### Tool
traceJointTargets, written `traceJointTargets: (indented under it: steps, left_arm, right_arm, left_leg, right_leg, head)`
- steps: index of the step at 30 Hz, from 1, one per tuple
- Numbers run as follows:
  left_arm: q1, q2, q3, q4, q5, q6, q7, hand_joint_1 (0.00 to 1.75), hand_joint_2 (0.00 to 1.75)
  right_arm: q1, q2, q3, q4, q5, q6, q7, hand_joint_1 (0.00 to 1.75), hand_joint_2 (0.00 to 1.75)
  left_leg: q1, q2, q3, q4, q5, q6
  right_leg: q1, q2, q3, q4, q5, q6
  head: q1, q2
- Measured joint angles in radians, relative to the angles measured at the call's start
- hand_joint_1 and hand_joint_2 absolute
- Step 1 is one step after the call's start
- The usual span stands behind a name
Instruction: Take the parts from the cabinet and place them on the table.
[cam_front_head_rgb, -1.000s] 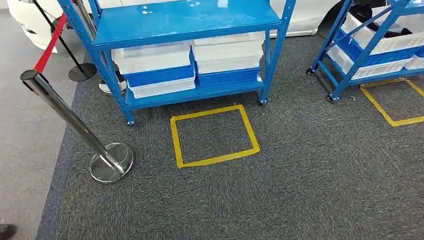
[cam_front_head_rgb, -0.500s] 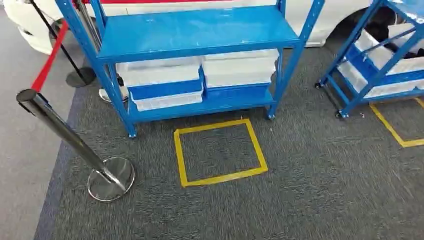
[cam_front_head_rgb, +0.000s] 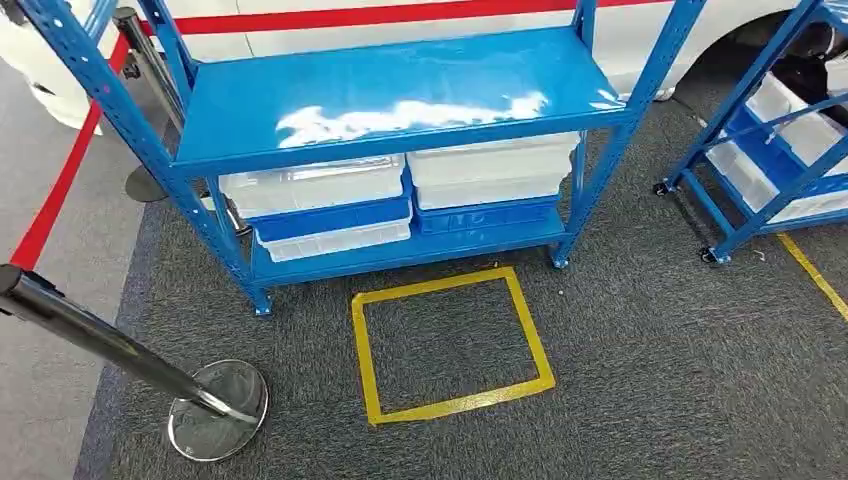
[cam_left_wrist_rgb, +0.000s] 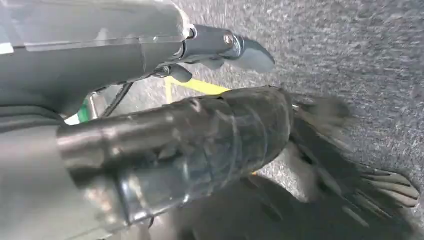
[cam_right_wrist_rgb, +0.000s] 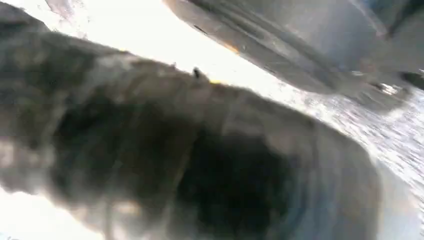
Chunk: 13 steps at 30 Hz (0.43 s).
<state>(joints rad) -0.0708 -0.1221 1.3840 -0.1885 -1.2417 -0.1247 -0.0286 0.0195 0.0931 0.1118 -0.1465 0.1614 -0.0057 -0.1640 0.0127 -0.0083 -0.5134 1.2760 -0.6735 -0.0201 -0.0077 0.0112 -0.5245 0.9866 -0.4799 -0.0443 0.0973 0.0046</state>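
My head view is bright and sharp, with white glare across the blue shelf and a soft sheen on the stanchion base. My left wrist view is dimmer, motion-blurred at the left hand. My right wrist view is smeared, overexposed white.

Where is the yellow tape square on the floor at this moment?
In the head view, the yellow tape square lies on the grey carpet just in front of the blue shelf rack, right of the chrome post base.
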Motion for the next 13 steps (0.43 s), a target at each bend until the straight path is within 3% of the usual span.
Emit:
traceJointTargets:
  steps: [1, 2, 3, 4, 5, 6, 7, 8, 9, 10, 12, 13]
  left_arm:
    - [0.002, 0.000, 0.000, 0.000, 0.000, 0.000, 0.000, 0.00, 0.00]
    - [0.008, 0.000, 0.000, 0.000, 0.000, 0.000, 0.001, 0.00, 0.00]
    - [0.013, 0.000, 0.000, 0.000, 0.000, 0.000, 0.001, 0.00, 0.00]
    - [0.018, 0.000, 0.000, 0.000, 0.000, 0.000, 0.001, 0.00, 0.00]
    - [0.027, 0.000, 0.000, 0.000, 0.000, 0.000, 0.001, 0.00, 0.00]
    - [0.035, 0.001, 0.000, 0.000, 0.000, 0.000, 0.001, 0.00, 0.00]
    - [0.037, 0.001, 0.000, 0.000, 0.000, 0.000, 0.000, 0.00, 0.00]
    - [0.027, 0.001, 0.000, 0.000, 0.000, 0.001, 0.002, 0.00, 0.00]
    - [0.021, 0.001, 0.000, 0.000, 0.000, 0.001, 0.002, 0.00, 0.00]
    - [0.015, 0.001, 0.000, 0.000, -0.002, 0.000, 0.001, 0.00, 0.00]
    - [0.007, 0.001, -0.002, 0.000, -0.006, -0.002, 0.002, 0.00, 0.00]
    - [0.005, 0.002, -0.003, 0.000, -0.007, -0.004, 0.003, 0.00, 0.00]
  right_arm:
    - [0.001, 0.000, 0.000, 0.000, 0.000, 0.000, 0.000, 0.00, 0.00]
    - [0.003, 0.000, 0.000, 0.000, 0.000, 0.000, 0.000, 0.00, 0.00]
    - [0.007, 0.000, 0.000, 0.001, 0.000, 0.000, 0.000, 0.00, 0.00]
    - [0.010, 0.000, 0.000, 0.001, 0.000, 0.000, 0.000, 0.00, 0.00]
    - [0.013, 0.000, 0.000, 0.002, 0.000, 0.000, 0.000, 0.00, 0.00]
    - [0.021, 0.000, 0.000, 0.008, 0.000, 0.000, 0.001, 0.00, 0.00]
    - [0.015, 0.000, 0.000, 0.008, 0.000, 0.000, 0.002, 0.00, 0.00]
    - [0.006, 0.000, 0.000, 0.005, 0.000, 0.000, 0.002, 0.00, 0.00]
    - [0.002, 0.000, 0.000, 0.003, 0.000, 0.000, 0.002, 0.00, 0.00]
    - [-0.006, 0.000, 0.000, 0.000, -0.008, 0.001, 0.008, 0.00, 0.00]
    - [-0.019, 0.001, -0.014, -0.002, -0.043, 0.006, 0.037, 0.00, 0.00]
    - [-0.020, 0.001, -0.024, -0.003, -0.051, 0.006, 0.043, 0.00, 0.00]
  left_leg:
    - [0.000, 0.000, -0.038, -0.009, -0.054, -0.002]
    - [0.000, 0.001, -0.072, -0.030, -0.091, -0.002]
    - [0.000, 0.001, -0.104, -0.067, -0.091, -0.001]
    - [0.000, 0.001, -0.132, -0.121, -0.027, 0.002]
    - [0.000, 0.002, -0.156, -0.180, 0.095, 0.008]
    - [-0.003, 0.005, -0.181, -0.257, 0.308, 0.016]
    - [-0.011, 0.008, -0.190, -0.267, 0.360, 0.021]
    - [-0.018, 0.008, -0.174, -0.237, 0.317, 0.030]
    - [-0.023, -0.001, -0.165, -0.232, 0.286, 0.039]
    - [-0.024, -0.001, -0.147, -0.233, 0.268, 0.049]
    - [-0.017, 0.000, -0.100, -0.247, 0.234, 0.068]
    - [-0.016, 0.000, -0.079, -0.250, 0.219, 0.076]
  right_leg:
    - [0.000, 0.004, 0.039, -0.016, -0.016, 0.001]
    - [0.000, 0.006, 0.078, -0.031, -0.034, 0.003]
    - [0.000, 0.008, 0.118, -0.043, -0.054, 0.005]
    - [0.000, 0.008, 0.154, -0.050, -0.076, 0.008]
    - [0.001, 0.007, 0.176, -0.055, -0.099, 0.010]
    - [0.001, 0.007, 0.198, -0.050, -0.124, 0.014]
    - [0.004, 0.015, 0.218, -0.045, -0.148, 0.021]
    - [0.003, 0.016, 0.236, -0.051, -0.173, 0.032]
    - [0.000, 0.014, 0.266, -0.046, -0.173, 0.038]
    - [-0.004, 0.015, 0.237, 0.017, -0.134, 0.042]
    - [-0.005, 0.005, 0.122, 0.223, -0.055, 0.048]
    - [-0.005, 0.002, 0.059, 0.302, -0.059, 0.052]
  head:
    - [0.000, 0.000]
    - [0.000, 0.000]
    - [0.000, 0.000]
    - [0.000, 0.000]
    - [0.000, 0.000]
    - [0.000, 0.000]
    - [0.001, 0.000]
    - [0.000, 0.000]
    - [0.000, 0.001]
    - [0.002, 0.000]
    - [0.002, 0.000]
    - [0.002, 0.000]
